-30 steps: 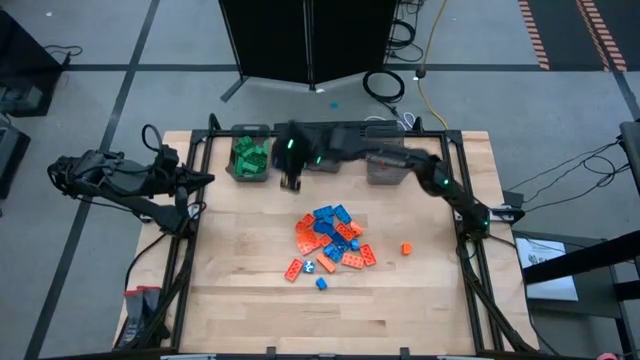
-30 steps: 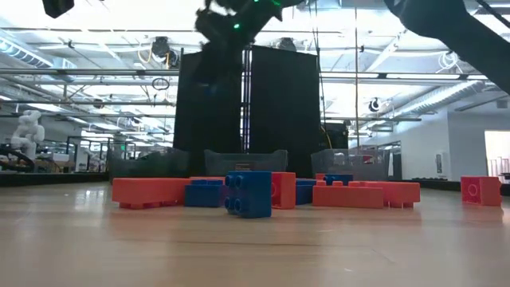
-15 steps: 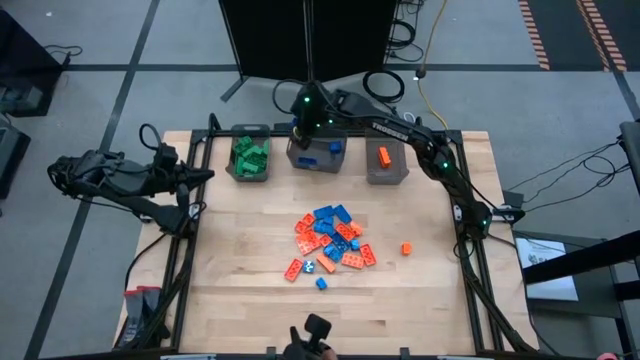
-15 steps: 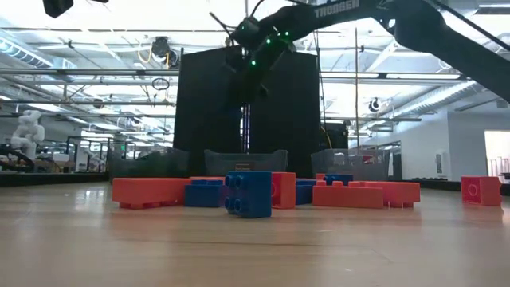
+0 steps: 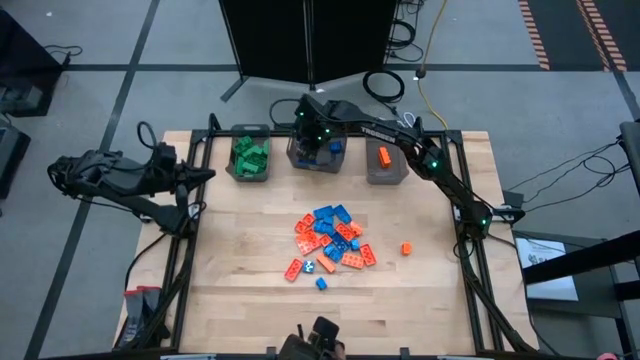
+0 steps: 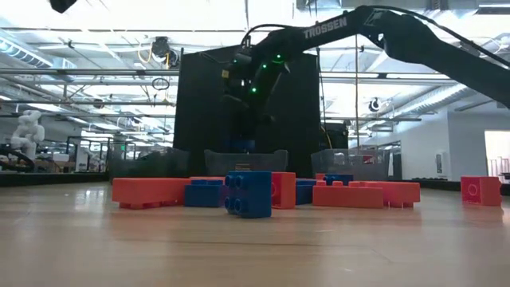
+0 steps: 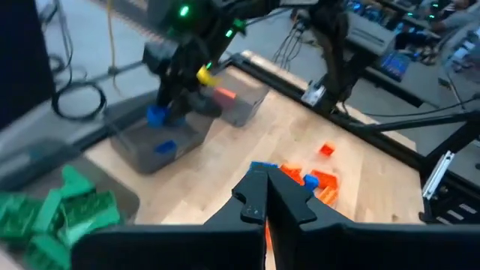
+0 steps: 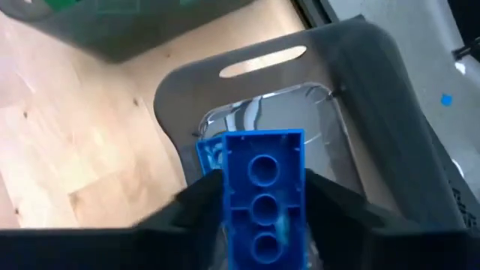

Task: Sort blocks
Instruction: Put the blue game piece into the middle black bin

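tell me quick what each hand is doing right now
Left hand: shut, empty, parked at the table's left edge.
Right hand: blue block between its fingers, over the middle bin.

From above, the right hand (image 5: 312, 148) covers most of the middle bin (image 5: 316, 160), so what lies inside it is largely hidden. In the right wrist view the blue brick (image 8: 262, 196) between the dark fingers (image 8: 191, 201) runs off the picture's edge, and it hides the bin floor behind it. In the left wrist view the green bricks (image 7: 64, 217) are blurred and cut by the edge, and the left hand (image 7: 266, 206) screens part of the pile of bricks (image 7: 304, 180). At tabletop height the front bricks hide those behind, and the bins (image 6: 243, 162) show only as dim outlines.
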### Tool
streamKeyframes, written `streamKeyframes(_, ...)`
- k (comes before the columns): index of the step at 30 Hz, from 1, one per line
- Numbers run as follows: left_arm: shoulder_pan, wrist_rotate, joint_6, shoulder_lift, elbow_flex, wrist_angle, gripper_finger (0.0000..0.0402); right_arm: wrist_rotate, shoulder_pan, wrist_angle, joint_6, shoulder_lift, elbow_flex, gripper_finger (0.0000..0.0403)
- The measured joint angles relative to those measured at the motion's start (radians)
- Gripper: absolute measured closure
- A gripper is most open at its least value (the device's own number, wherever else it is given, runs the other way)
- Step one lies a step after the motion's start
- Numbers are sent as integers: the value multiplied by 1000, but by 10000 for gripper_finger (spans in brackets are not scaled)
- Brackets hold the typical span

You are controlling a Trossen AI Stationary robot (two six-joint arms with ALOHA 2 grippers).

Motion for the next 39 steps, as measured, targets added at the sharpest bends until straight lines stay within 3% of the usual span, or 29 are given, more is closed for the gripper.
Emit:
streamKeyframes(4, 0, 6, 128, 0, 0, 132, 402, 1, -6, -1, 28, -7, 0, 135)
streamKeyframes(7, 0, 9, 272, 0, 0, 366, 402, 1, -7, -4, 35, -26, 0, 99)
streamKeyframes(10, 0, 29, 432, 1, 0, 692, 402, -6, -5, 1, 39, -55, 0, 95)
streamKeyframes(15, 0, 50, 685, 50, 3, 1458, 402, -61, 14, -26, 60, -118, 0, 114)
streamKeyframes(17, 0, 91, 801, 78, 19, 1617, 402, -98, 29, -58, 65, -161, 0, 122)
streamKeyframes(21, 2, 112, 899, 169, 96, 1655, 402, -123, 97, -197, 33, -215, 4, 130)
streamKeyframes(27, 26, 131, 1104, 412, 299, 1997, 402, -129, 203, -395, -44, -214, 0, 131)
streamKeyframes(32, 30, 134, 1150, 555, 468, 2011, 402, -120, 234, -404, -59, -215, 1, 131)
streamKeyframes(39, 33, 159, 1345, 683, 618, 2005, 402, 12, 221, -537, -87, -215, 1, 131)
